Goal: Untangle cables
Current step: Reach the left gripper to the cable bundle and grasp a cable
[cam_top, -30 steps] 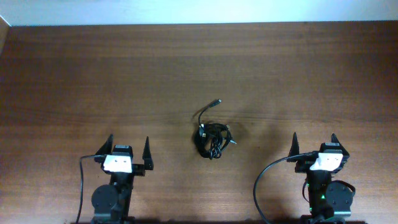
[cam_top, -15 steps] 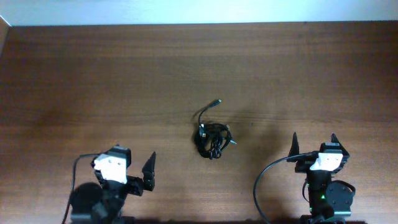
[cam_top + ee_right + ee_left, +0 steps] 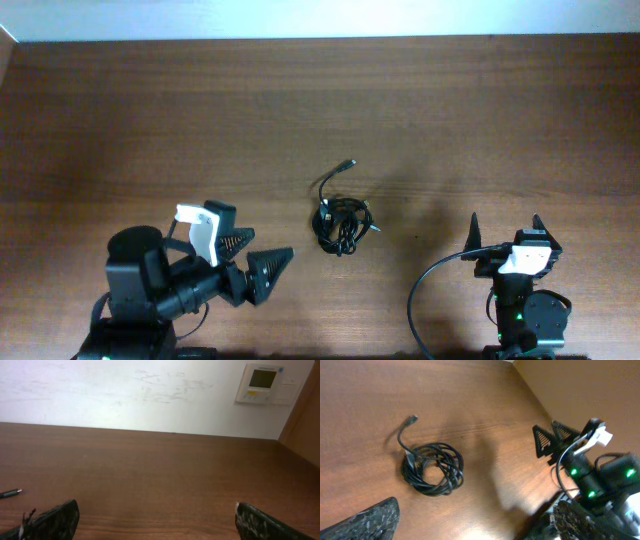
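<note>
The cables (image 3: 340, 222) lie as a small black coiled bundle at the table's middle, with one loose end and its plug (image 3: 349, 163) curling up behind it. In the left wrist view the bundle (image 3: 432, 468) sits ahead of the fingers. My left gripper (image 3: 258, 255) is open and empty, turned to point right, its tips a short way left of the bundle. My right gripper (image 3: 503, 228) is open and empty at the front right, pointing away from me, well right of the bundle. The right wrist view shows only a plug tip (image 3: 10, 493) at its left edge.
The wooden table (image 3: 200, 120) is bare apart from the bundle. A white wall runs along its far edge (image 3: 150, 395), with a wall thermostat (image 3: 260, 382) at the right. The right arm's base and thick cable (image 3: 425, 290) stand at the front right.
My left arm has swung from pointing straight ahead to pointing right, and its open gripper has moved toward the bundle. The right arm and the cables have not moved.
</note>
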`<state>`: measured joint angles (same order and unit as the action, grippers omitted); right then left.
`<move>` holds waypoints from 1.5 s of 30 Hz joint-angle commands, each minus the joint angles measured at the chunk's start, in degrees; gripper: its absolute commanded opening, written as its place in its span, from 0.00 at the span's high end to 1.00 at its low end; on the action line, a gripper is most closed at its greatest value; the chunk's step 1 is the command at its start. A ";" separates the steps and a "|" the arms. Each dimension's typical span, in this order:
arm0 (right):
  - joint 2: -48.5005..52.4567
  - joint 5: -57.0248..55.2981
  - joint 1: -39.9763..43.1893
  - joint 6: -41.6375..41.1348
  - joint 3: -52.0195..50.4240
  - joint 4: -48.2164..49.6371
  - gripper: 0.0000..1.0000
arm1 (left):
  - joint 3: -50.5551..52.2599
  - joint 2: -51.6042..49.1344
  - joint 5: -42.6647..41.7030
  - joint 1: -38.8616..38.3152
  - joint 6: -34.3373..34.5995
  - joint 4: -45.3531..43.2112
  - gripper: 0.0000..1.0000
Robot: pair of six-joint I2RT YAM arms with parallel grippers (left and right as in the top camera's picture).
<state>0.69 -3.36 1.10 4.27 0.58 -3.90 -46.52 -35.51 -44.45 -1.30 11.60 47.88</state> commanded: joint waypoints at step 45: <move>-0.39 0.15 0.42 -0.72 -0.26 -0.28 0.02 | 1.46 -44.24 18.51 -19.63 31.10 -13.53 1.00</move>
<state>0.64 -3.36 1.10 4.23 0.58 -3.88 -44.99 -82.39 -26.72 -21.23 49.19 32.86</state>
